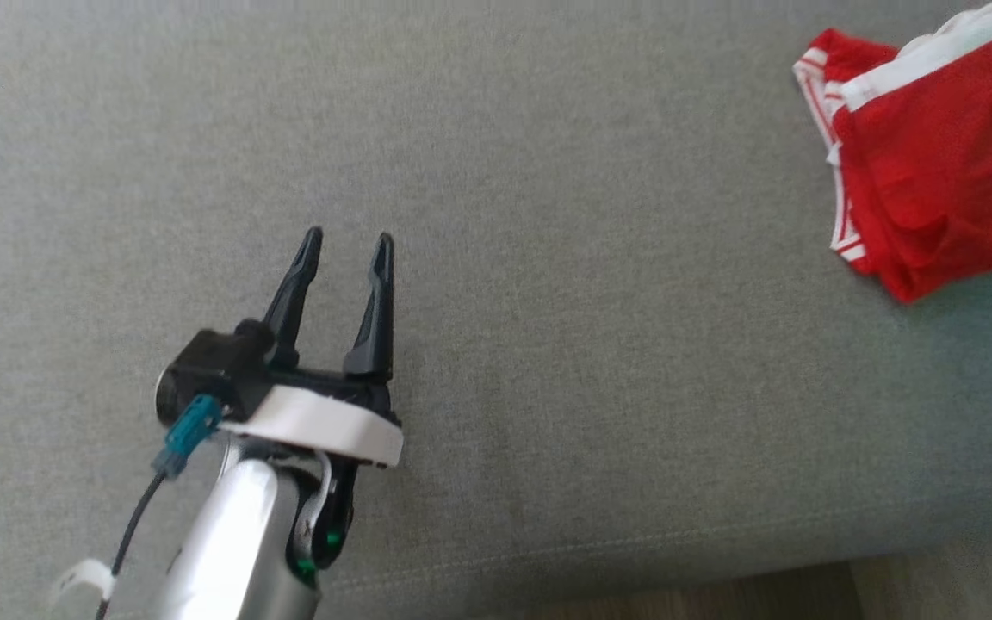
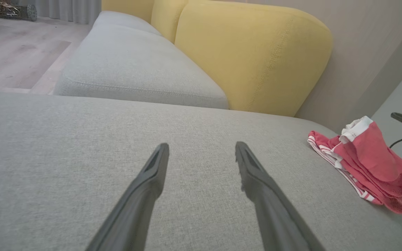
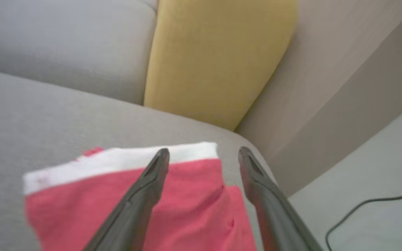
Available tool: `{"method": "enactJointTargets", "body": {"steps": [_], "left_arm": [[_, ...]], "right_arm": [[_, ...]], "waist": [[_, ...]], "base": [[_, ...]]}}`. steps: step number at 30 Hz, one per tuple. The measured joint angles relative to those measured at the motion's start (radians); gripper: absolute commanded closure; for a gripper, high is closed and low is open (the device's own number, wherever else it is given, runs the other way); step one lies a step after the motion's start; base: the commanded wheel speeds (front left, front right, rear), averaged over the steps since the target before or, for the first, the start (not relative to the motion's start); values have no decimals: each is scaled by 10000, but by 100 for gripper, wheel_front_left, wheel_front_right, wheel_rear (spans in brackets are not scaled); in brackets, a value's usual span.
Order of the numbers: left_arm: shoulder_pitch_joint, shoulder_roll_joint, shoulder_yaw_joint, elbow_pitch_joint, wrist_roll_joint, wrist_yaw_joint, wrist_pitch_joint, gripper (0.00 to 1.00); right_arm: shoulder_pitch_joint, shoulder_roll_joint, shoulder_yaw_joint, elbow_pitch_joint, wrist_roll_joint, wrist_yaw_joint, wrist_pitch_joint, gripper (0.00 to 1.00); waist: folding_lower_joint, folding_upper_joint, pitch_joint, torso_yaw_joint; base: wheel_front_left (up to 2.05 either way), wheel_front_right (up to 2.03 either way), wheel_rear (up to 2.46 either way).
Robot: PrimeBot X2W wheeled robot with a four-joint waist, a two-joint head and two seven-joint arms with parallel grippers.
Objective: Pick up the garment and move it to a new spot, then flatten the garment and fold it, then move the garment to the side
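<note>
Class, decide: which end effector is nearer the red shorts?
Right. The right end effector is over the red shorts; the left end effector is far to their left, above bare sofa cushion.

Grey sofa [image 2: 82, 174] — yellow cushions [image 2: 253, 55] (wood floor [image 2: 12, 59])

Soft, even daylight in all views; no glare, shadows faint. Head view slightly soft, garment [image 1: 926, 164] at right edge blurred. Right wrist view blurred overall. Left wrist view sharper, wide-angle bend at edges, near fingers [image 2: 145, 195] out of focus.
</note>
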Motion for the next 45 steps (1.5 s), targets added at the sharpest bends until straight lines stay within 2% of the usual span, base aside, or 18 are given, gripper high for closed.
{"method": "enactJointTargets", "body": {"steps": [4, 11, 17, 25, 30, 35, 45], "left_arm": [[407, 0, 125, -58, -157, 44, 0, 0], [1107, 4, 445, -311, -196, 171, 0, 0], [2034, 17, 711, -355, -324, 301, -2, 0], [3066, 33, 886, -422, -150, 520, 0, 0], [3248, 38, 909, -514, 140, 594, 0, 0], [3337, 40, 909, -782, 512, 1009, 0, 0], [3368, 38, 1026, -779, 460, 1072, 0, 0]], "right_arm": [[741, 853, -35, -988, 709, 0, -579, 0], [3261, 2266, -105, -2884, 2000, 0, -1551, 0], [5354, 3281, 58, -4196, 2309, 0, -1900, 0], [7079, 3714, 288, -5350, 2121, 0, -1975, 0], [7308, 3789, 433, -5501, 1866, 0, -1990, 0], [7310, 3831, 433, -5545, 1812, 0, -1994, 0], [7311, 3843, 566, -5551, 1708, 0, -1998, 0]], "waist": [[0, 0, -547, -26], [0, 0, -1611, 79], [-1, 0, -2417, 322], [-1, 0, -3207, 788], [-1, 0, -3351, 1004], [-1, 0, -3406, 1084], [-1, 0, -3436, 1077]], "base": [[0, 0, 0], [0, 0, 0], [0, 0, 0], [0, 0, 0], [0, 0, 0], [0, 0, 0], [0, 0, 0]]}}
